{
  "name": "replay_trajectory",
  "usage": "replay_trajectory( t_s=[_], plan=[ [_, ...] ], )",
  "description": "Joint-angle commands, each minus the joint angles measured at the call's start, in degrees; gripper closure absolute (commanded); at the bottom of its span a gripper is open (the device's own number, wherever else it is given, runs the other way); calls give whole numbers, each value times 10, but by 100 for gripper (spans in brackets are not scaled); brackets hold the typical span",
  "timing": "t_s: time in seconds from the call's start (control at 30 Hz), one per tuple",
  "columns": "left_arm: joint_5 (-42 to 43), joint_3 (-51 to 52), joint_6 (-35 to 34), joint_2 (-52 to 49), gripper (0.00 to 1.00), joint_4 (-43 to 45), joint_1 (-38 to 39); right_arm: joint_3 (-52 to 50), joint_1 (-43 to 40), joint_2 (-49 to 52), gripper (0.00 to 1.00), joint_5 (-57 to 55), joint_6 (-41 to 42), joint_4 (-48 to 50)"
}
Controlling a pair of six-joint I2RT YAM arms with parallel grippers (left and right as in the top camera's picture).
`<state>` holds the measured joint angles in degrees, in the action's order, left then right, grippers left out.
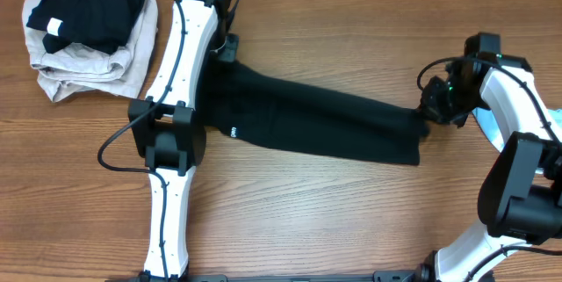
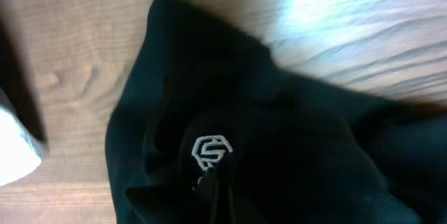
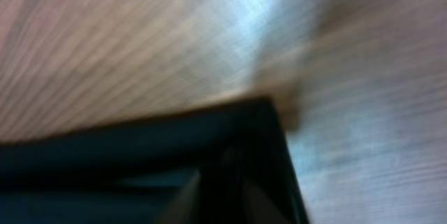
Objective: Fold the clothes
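Note:
A pair of black trousers (image 1: 316,119) lies stretched across the table from upper left to right, with a small white logo (image 1: 234,130) on it. My left gripper (image 1: 225,51) is at the waist end. In the left wrist view its fingers (image 2: 215,190) are shut on black fabric (image 2: 293,147) just below a white hexagon logo (image 2: 211,151). My right gripper (image 1: 430,109) is at the leg end. In the blurred right wrist view its fingers (image 3: 227,192) are slightly open at the dark hem (image 3: 140,147).
A folded pile stands at the back left corner, with a black garment (image 1: 88,5) on top of beige clothes (image 1: 97,67). A pale bluish object (image 1: 488,129) lies under my right arm. The wooden tabletop (image 1: 334,220) runs along the front.

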<state>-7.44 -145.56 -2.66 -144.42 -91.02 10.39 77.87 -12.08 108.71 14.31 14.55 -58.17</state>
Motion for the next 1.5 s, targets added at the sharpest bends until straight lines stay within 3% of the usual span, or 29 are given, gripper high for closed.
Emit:
replay_trajectory(
  t_s=[0.0, 0.03, 0.07, 0.13, 0.2, 0.4, 0.67, 0.8, 0.83, 0.93, 1.13, 1.47],
  plan=[
    [-26, 47, -8, 16, 89, -20, -19, -20, -11, -5, 51, -22, 3, -2],
    [-26, 62, -8, 16, 71, -21, -19, -23, -11, -5, 46, -22, 3, -3],
    [-26, 76, -8, 16, 43, -22, -19, -27, -11, -5, 40, -22, 3, -2],
    [-26, 98, -8, 16, 18, -24, -19, -35, -11, -5, 33, -20, 4, 2],
    [-26, 113, -8, 16, 0, -24, -19, -48, -11, -5, 32, -7, 3, 19],
    [-26, 91, -21, 17, 0, -29, -17, -91, -1, -5, 32, 63, -29, 87],
    [-16, -46, -40, 52, 0, -58, -18, -134, 21, -5, 32, 77, -53, 105],
    [-20, -93, -53, 101, 0, -40, -18, -174, 28, -5, 42, 84, -58, 136],
    [-21, -102, -53, 113, 0, -33, -18, -183, 28, -5, 50, 85, -58, 144],
    [-22, -119, -60, 150, 0, -7, -19, -200, 27, -5, 96, 83, -58, 156],
    [-21, -122, -68, 207, 0, 25, -31, -173, -19, -11, 96, 90, -41, 139],
    [-21, -122, -65, 223, 0, 26, -45, 0, -131, -73, 96, 93, -106, -40]
  ],
)
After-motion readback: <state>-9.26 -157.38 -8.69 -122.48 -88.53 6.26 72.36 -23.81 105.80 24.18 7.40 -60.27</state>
